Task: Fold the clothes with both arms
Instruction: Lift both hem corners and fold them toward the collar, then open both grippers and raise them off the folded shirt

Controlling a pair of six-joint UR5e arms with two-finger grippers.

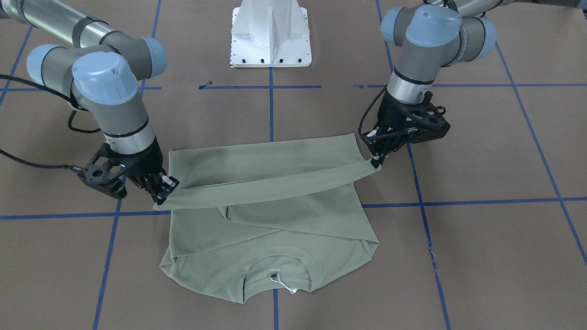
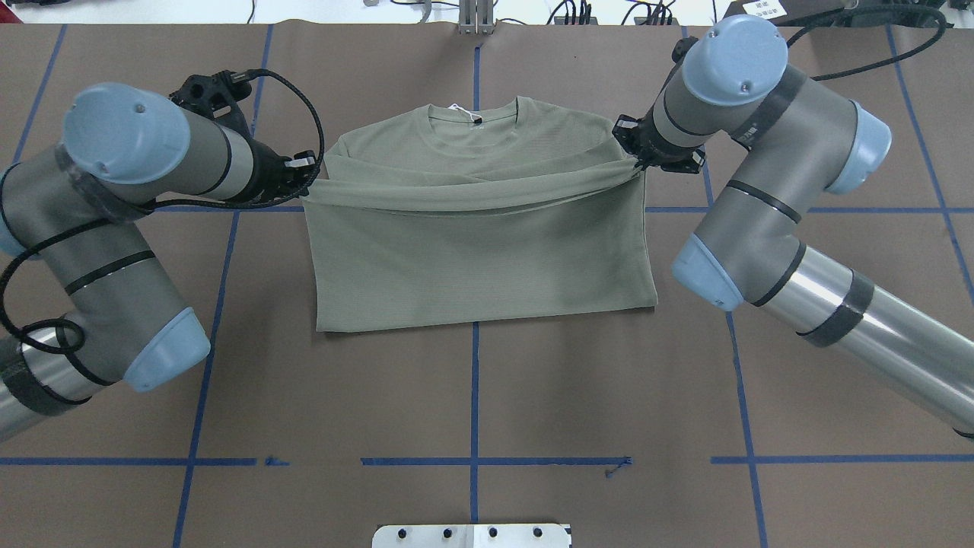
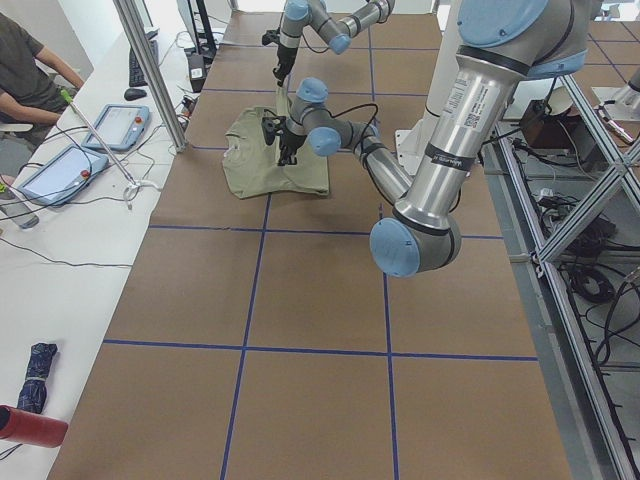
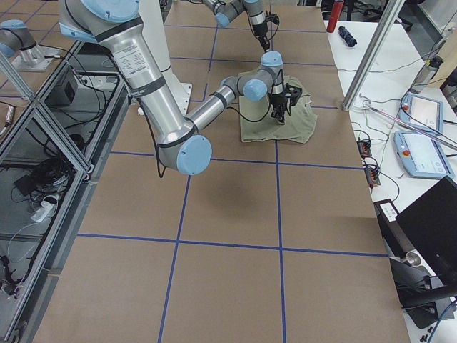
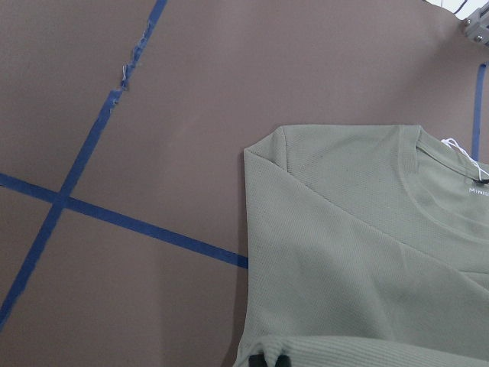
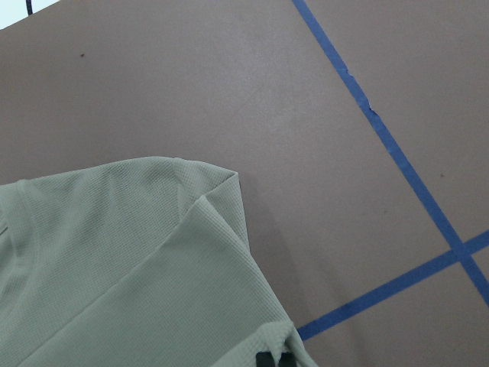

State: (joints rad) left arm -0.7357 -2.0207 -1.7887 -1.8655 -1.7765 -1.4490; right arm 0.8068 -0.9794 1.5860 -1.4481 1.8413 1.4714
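Currently the sage-green shirt (image 1: 275,224) lies near the middle of the brown table (image 1: 481,256), with its collar (image 1: 277,263) on the side away from the white pedestal base (image 1: 271,34). A white tag (image 1: 285,286) on a string hangs at the collar. The hem edge (image 1: 275,185) is raised off the table and stretched into a taut band across the shirt's width, held at its 2 ends. The left gripper (image 1: 377,161) has its fingers pressed together on 1 end of that band. The right gripper (image 1: 164,190) pinches the other end the same way. Both grippers sit well above the table, just beside the shirt's 2 side edges. In the overhead view the left arm (image 2: 114,190) and right arm (image 2: 761,152) reach in from opposite sides, and the band crosses the garment just below the chest. Cloth between the band and the near edge slopes down to the table. Below the band, in the front-facing view, diagonal folds cross the body toward the shoulders. Each wrist view shows 1 shoulder corner lying flat on the table. Blue tape lines (image 1: 481,201) grid the table, and 1 runs under the shirt. A seated person (image 3: 25,65) shows at the edge of the left side view.
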